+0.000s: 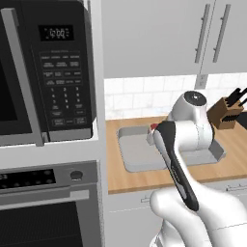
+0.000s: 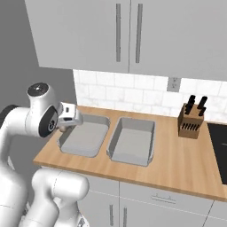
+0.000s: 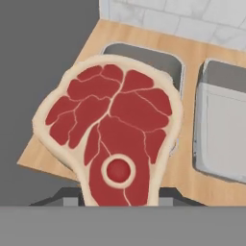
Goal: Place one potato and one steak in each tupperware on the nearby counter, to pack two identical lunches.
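Two light-grey tupperware trays sit side by side on the wood-grain counter (image 1: 130, 181) in the left base view, the nearer left tray (image 1: 132, 152) partly covered by the white arm, which reaches over it from the lower right. A sliver of red shows at the wrist, just above that tray's rim. A black microwave (image 1: 46, 72) and an oven (image 1: 48, 207) stand to the left, and a knife block (image 1: 226, 112) rests near the tiled wall at right.

Seen from the right base view, the gripper (image 2: 70, 119) hovers over the near-left corner of the left tray (image 2: 86, 135); the right tray (image 2: 132, 141) lies just beside it, bare inside. The knife block (image 2: 190, 122) stands well apart, toward the stovetop edge (image 2: 219, 148). Whether the fingers are wide or narrow cannot be told from here.

Looking along the hand, a raw steak (image 3: 113, 139), red with a pale fat rim and a round bone, is clamped at its lower end between the fingers and hangs above the left tray (image 3: 144, 57), hiding most of it. The right tray (image 3: 221, 129) lies alongside on the counter (image 3: 187, 178).
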Robot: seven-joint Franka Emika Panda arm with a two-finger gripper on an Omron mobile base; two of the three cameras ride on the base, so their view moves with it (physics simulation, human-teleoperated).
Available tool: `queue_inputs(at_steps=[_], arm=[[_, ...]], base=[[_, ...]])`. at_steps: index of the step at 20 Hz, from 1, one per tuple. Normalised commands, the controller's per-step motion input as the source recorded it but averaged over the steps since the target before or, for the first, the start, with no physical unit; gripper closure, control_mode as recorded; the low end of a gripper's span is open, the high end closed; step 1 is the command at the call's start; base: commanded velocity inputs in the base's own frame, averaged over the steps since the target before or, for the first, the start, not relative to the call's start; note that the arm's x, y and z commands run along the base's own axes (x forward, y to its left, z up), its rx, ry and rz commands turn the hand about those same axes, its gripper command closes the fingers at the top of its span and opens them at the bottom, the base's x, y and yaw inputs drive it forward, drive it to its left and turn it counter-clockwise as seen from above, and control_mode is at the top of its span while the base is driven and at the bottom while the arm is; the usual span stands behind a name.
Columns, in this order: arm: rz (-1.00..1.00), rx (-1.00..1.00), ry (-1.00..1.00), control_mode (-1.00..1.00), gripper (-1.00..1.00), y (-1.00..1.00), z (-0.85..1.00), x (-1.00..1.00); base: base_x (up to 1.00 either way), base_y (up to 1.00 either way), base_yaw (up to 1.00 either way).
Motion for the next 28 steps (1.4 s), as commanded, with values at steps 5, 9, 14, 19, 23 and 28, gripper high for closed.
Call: queue_inputs(at_steps=[5, 9, 14, 19, 23, 28], arm=[[0.00, -0.03, 0.21, -1.00, 1.00, 0.32, -0.56, 1.00], [0.00, -0.01, 0.22, -1.00, 1.00, -0.10, -0.15, 0.94], [0.00, 0.00, 0.15, -1.00, 1.00, -0.04, -0.08, 0.45], [0.01, 0.00, -0.03, -1.00, 1.00, 0.03, -0.65, 0.29], [0.00, 0.00, -0.04, -1.00, 1.00, 0.11, -0.57, 0.69], [0.00, 0.00, 0.00, -1.00, 1.00, 0.01, -0.56, 0.32]], base=[[0.00, 0.00, 0.00], [0.00, 0.00, 0.00], [0.00, 0.00, 0.00], [0.00, 0.00, 0.00], [0.00, 0.00, 0.00], [0.00, 0.00, 0.00]])
